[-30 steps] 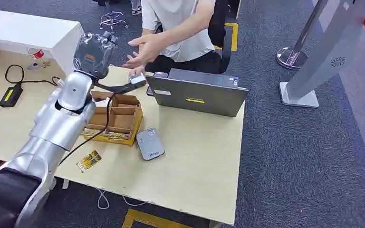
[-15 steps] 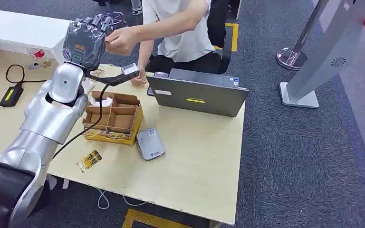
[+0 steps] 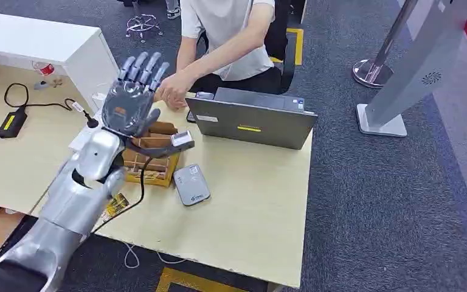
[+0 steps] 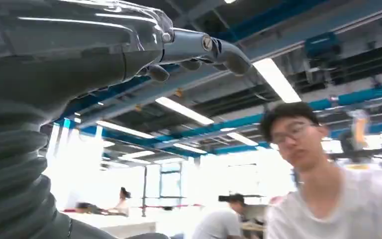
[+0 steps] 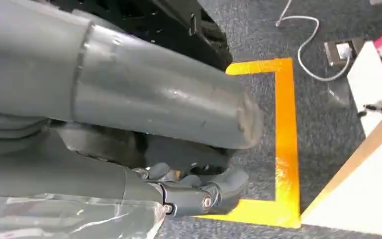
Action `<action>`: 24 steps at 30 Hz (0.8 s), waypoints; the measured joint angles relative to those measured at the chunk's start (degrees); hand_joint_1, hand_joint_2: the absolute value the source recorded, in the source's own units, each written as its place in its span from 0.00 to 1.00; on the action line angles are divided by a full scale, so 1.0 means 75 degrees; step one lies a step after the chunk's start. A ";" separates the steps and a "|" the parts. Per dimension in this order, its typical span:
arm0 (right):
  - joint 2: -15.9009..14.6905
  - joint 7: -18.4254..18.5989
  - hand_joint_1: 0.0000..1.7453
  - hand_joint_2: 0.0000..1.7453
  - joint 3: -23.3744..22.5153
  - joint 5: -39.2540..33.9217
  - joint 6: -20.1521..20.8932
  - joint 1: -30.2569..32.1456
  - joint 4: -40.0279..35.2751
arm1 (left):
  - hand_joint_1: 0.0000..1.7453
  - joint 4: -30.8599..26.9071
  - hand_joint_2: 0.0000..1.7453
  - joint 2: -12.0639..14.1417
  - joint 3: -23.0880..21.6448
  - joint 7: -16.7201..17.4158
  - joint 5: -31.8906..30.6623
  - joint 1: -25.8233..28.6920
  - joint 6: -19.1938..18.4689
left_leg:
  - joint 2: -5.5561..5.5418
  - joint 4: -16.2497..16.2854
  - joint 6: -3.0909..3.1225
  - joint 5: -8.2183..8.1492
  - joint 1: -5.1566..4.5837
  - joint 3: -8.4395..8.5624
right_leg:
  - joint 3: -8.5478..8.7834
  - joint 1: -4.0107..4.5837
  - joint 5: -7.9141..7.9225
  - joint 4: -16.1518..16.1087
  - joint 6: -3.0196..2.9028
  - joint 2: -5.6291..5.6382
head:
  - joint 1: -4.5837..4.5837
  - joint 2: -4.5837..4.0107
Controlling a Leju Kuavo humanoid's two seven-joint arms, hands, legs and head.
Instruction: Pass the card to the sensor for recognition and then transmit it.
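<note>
My left hand [image 3: 131, 103] raised above the tabletop [image 3: 249, 201], fingers [image 3: 143, 64] spread, holding nothing; a card [image 3: 114, 205] lies near the tabletop's near edge, beside the divided cardboard box [image 3: 152, 159], contents unclear. Right hand [image 5: 199, 194] hangs, fingers curled, empty

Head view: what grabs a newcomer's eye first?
The silver left arm rising from the lower left, its left hand raised with fingers spread above the cardboard box. Behind the table, a seated person reaches a hand toward it, beside the grey laptop. The grey card reader lies near the box.
</note>
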 joint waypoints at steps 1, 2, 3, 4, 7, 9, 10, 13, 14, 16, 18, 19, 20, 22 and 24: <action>0.0000 -0.0052 0.00 0.00 -0.0055 -0.0061 -0.0006 0.0016 0.0006 | 0.00 -0.0525 1.00 0.0035 -0.0076 0.0053 -0.0035 0.0504 -0.0011 | 0.0010 0.0000 -0.0002 -0.0008 -0.0001 0.0003 | -0.0002 -0.0001 -0.0002 0.0000 -0.0001 0.0008 | 0.0011 0.0000; 0.0000 -0.0082 0.00 0.00 -0.0102 -0.0090 -0.0018 0.0035 0.0009 | 0.00 -0.0941 1.00 0.0120 -0.0152 0.0093 -0.0061 0.0938 -0.0003 | 0.0030 0.0000 0.0000 -0.0015 -0.0001 0.0004 | -0.0006 -0.0001 -0.0005 0.0000 -0.0002 0.0027 | 0.0000 0.0000; 0.0000 -0.0119 0.00 0.00 -0.0149 -0.0149 -0.0032 0.0063 0.0015 | 0.00 -0.1264 1.00 0.0172 -0.0230 0.0122 -0.0120 0.1336 0.0003 | 0.0037 0.0000 0.0001 -0.0018 -0.0001 0.0005 | -0.0009 -0.0001 -0.0008 -0.0001 -0.0002 0.0032 | 0.0000 0.0000; 0.0000 -0.0145 0.00 0.00 -0.0215 -0.0197 -0.0058 0.0092 0.0020 | 0.00 -0.1646 1.00 0.0267 -0.0276 0.0146 -0.0160 0.1754 0.0021 | 0.0039 -0.0001 -0.0002 -0.0022 -0.0001 0.0004 | -0.0008 -0.0001 -0.0012 -0.0001 -0.0003 0.0035 | 0.0003 0.0000; 0.0000 -0.0216 0.00 0.00 -0.0353 -0.0256 -0.0128 0.0162 0.0032 | 0.00 -0.2424 1.00 0.0577 -0.0282 0.0219 -0.0160 0.2875 0.0070 | 0.0041 -0.0001 -0.0005 -0.0028 0.0001 0.0004 | -0.0016 0.0001 -0.0024 -0.0002 -0.0003 0.0037 | -0.0006 0.0000; 0.0000 -0.0224 0.00 0.00 -0.0411 -0.0280 -0.0128 0.0182 0.0044 | 0.00 -0.2697 1.00 0.0735 -0.0282 0.0221 -0.0125 0.3321 0.0076 | 0.0034 -0.0001 -0.0006 -0.0028 0.0002 0.0004 | -0.0014 0.0002 -0.0028 -0.0002 0.0001 0.0028 | -0.0006 0.0000; 0.0000 -0.0224 0.00 0.00 -0.0422 -0.0291 -0.0128 0.0184 0.0044 | 0.00 -0.2808 1.00 0.0793 -0.0282 0.0204 -0.0117 0.3475 0.0076 | 0.0030 -0.0001 -0.0006 -0.0028 0.0003 0.0003 | -0.0013 0.0002 -0.0028 0.0000 0.0001 0.0024 | -0.0009 0.0000; 0.0000 -0.0224 0.00 0.00 -0.0472 -0.0294 -0.0128 0.0184 0.0052 | 0.00 -0.3037 1.00 0.0895 -0.0282 0.0134 -0.0105 0.3691 0.0064 | 0.0028 -0.0001 -0.0006 -0.0026 0.0004 0.0005 | -0.0007 0.0004 -0.0027 0.0001 0.0000 0.0022 | -0.0006 0.0000; 0.0000 -0.0224 0.00 0.00 -0.0486 -0.0294 -0.0128 0.0187 0.0055 | 0.00 -0.3084 1.00 0.0915 -0.0282 0.0125 -0.0105 0.3723 0.0056 | 0.0028 -0.0001 -0.0006 -0.0025 0.0004 0.0006 | -0.0005 0.0003 -0.0026 0.0002 0.0000 0.0021 | -0.0006 0.0000; -0.0003 -0.0184 0.00 0.00 -0.0521 -0.0294 -0.0105 0.0188 0.0061 | 0.00 -0.3146 1.00 0.0941 -0.0279 0.0230 -0.0076 0.3795 -0.0185 | 0.0028 -0.0001 -0.0007 -0.0024 0.0003 0.0009 | 0.0000 0.0003 -0.0025 0.0002 -0.0001 0.0022 | -0.0006 0.0000; -0.0006 -0.0131 0.00 0.00 -0.0527 -0.0288 -0.0079 0.0192 0.0064 | 0.00 -0.3143 1.00 0.0973 -0.0259 0.0420 -0.0038 0.3889 -0.0458 | 0.0029 -0.0001 -0.0007 -0.0024 0.0004 0.0010 | 0.0000 0.0003 -0.0024 0.0002 -0.0001 0.0023 | -0.0006 0.0000; -0.0012 -0.0093 0.00 0.00 -0.0527 -0.0250 -0.0067 0.0194 0.0067 | 0.00 -0.3110 1.00 0.1000 -0.0204 0.0525 -0.0009 0.3896 -0.0583 | 0.0028 -0.0001 -0.0002 -0.0020 0.0004 0.0010 | -0.0001 0.0003 -0.0023 0.0002 -0.0001 0.0021 | -0.0006 0.0000; -0.0020 -0.0046 0.00 0.00 -0.0527 -0.0209 -0.0055 0.0193 0.0067 | 0.00 -0.2988 1.00 0.1005 -0.0124 0.0627 0.0035 0.3861 -0.0647 | 0.0024 -0.0001 -0.0002 -0.0020 0.0003 0.0011 | 0.0000 0.0003 -0.0023 0.0002 -0.0001 0.0016 | -0.0003 0.0000; -0.0029 0.0003 0.00 0.00 -0.0527 -0.0110 -0.0032 0.0184 0.0067 | 0.00 -0.2480 1.00 0.1002 0.0173 0.0694 0.0041 0.3660 -0.0504 | 0.0021 -0.0001 -0.0002 -0.0019 0.0004 0.0011 | 0.0001 0.0004 -0.0023 0.0002 -0.0002 0.0011 | -0.0003 0.0000; -0.0035 0.0059 0.00 0.00 -0.0527 -0.0017 -0.0029 0.0172 0.0067 | 0.00 -0.1973 1.00 0.0997 0.0463 0.0691 0.0026 0.3460 -0.0250 | 0.0023 -0.0001 -0.0007 -0.0015 0.0004 0.0013 | 0.0001 0.0004 -0.0020 0.0004 -0.0005 0.0012 | -0.0009 0.0000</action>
